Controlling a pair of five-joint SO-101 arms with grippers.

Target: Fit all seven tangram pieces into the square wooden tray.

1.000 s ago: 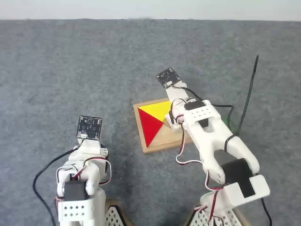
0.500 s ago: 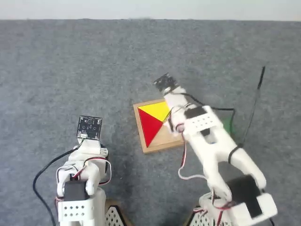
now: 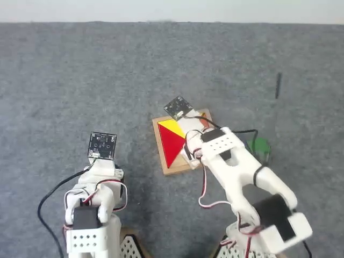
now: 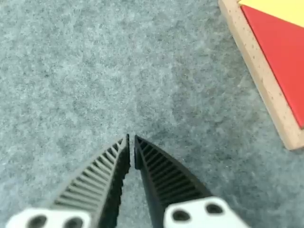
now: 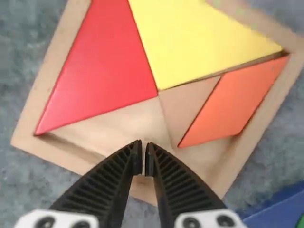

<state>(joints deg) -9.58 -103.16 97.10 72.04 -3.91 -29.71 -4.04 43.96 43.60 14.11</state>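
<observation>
The square wooden tray (image 3: 179, 170) lies mid-table. A red triangle (image 3: 171, 144) and a yellow triangle (image 3: 170, 127) lie in it, and an orange parallelogram (image 5: 232, 102) fills one corner. My right gripper (image 5: 143, 145) hangs shut and empty over the bare tray floor (image 5: 118, 130) near one rim, below the red triangle (image 5: 102, 71) and yellow triangle (image 5: 194, 38). My left gripper (image 4: 131, 138) is shut with nothing in it, low over the carpet, apart from the tray (image 4: 259, 71). The left arm (image 3: 97, 188) sits at the near left.
A green piece (image 3: 261, 145) lies on the grey carpet to the right of the tray, with a blue piece (image 5: 280, 209) beside it. The right arm (image 3: 236, 172) covers the tray's right half in the high view. A dark cable (image 3: 278, 86) stands at the far right.
The right arm has swung left over the tray, so its wrist now covers more of the yellow triangle. The left arm has not moved.
</observation>
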